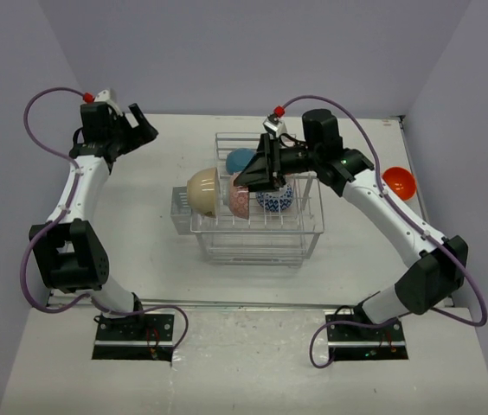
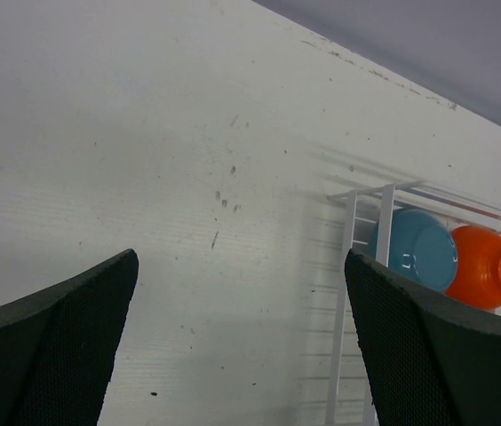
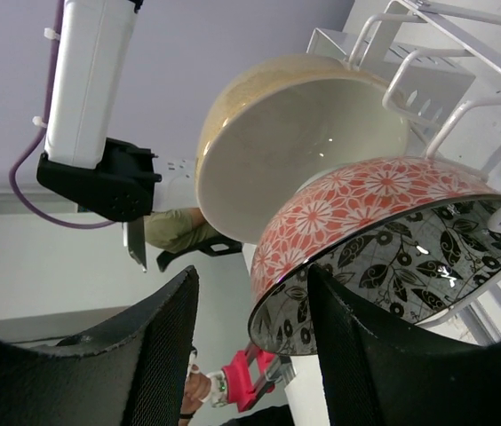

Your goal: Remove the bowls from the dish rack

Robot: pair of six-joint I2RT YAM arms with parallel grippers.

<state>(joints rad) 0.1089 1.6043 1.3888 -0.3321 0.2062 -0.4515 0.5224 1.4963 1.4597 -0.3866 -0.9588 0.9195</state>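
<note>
The white wire dish rack (image 1: pixel 309 232) stands mid-table. In it stand a cream bowl (image 1: pixel 204 191), a pink patterned bowl (image 1: pixel 239 200), a blue-and-white bowl (image 1: pixel 276 201) and a blue bowl (image 1: pixel 240 159). My right gripper (image 1: pixel 250 180) is closing on the pink bowl. In the right wrist view the gripper (image 3: pixel 250 355) has the rim of the pink bowl (image 3: pixel 357 200) between its jaws, with the cream bowl (image 3: pixel 304 133) just behind. My left gripper (image 1: pixel 138 126) is open and empty over the table's far left. Its view (image 2: pixel 242 355) shows the blue bowl (image 2: pixel 417 251) and an orange bowl (image 2: pixel 486 266) in the rack.
Another orange bowl (image 1: pixel 399 181) lies on the table right of the rack, near the right wall. A small cutlery cup (image 1: pixel 178 201) hangs on the rack's left side. The rack stands well to the right of my left gripper.
</note>
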